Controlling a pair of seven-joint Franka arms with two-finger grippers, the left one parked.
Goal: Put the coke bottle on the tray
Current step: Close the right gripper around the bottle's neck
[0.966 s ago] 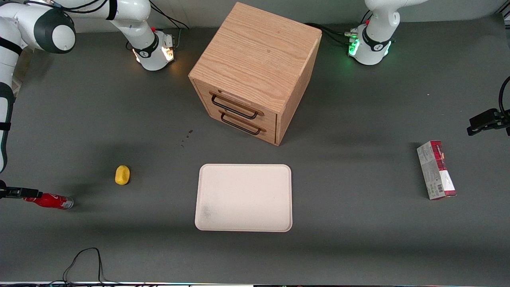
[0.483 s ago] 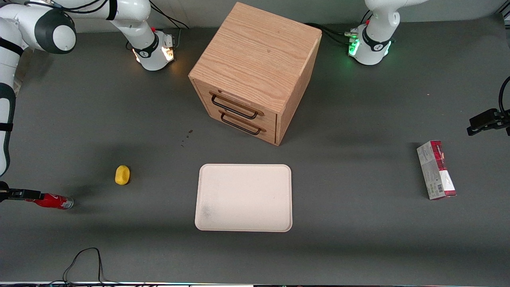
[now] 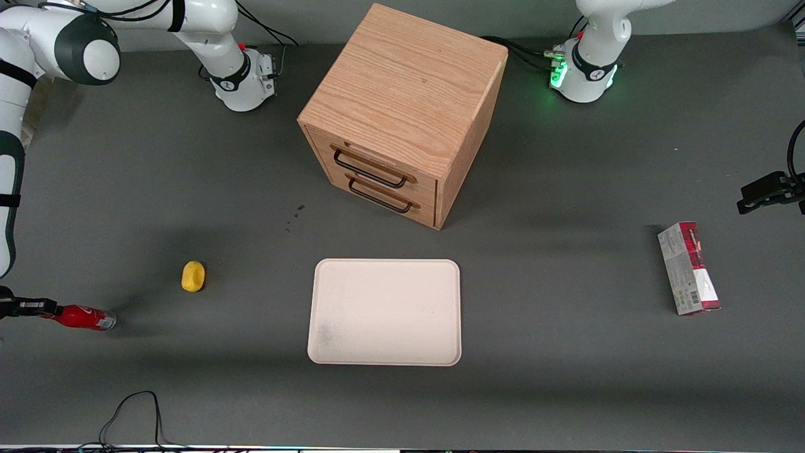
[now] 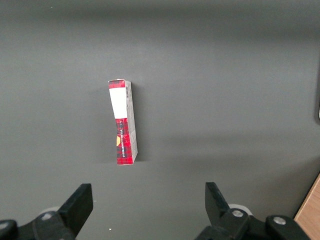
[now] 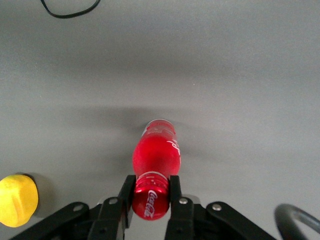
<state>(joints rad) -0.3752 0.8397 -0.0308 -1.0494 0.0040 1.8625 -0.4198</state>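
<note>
The coke bottle (image 3: 82, 317) is small, shiny red with white script. It stands upright on the grey table at the working arm's end, about as near the front camera as the tray. My right gripper (image 3: 34, 308) is shut on the bottle's red cap. In the right wrist view the gripper (image 5: 151, 184) has a black finger (image 5: 126, 192) pressed on each side of the cap, and the bottle body (image 5: 156, 150) points away from it. The cream-white tray (image 3: 383, 311) lies flat mid-table, with nothing on it.
A yellow oval lump (image 3: 193, 276) (image 5: 17, 200) lies between bottle and tray, a little farther from the front camera. A wooden drawer cabinet (image 3: 402, 94) stands farther back than the tray. A red-and-grey carton (image 3: 688, 267) lies toward the parked arm's end. A black cable (image 3: 132, 415) loops near the front edge.
The gripper and bottle have hardly moved. The orange glow at the working arm's base has gone out.
</note>
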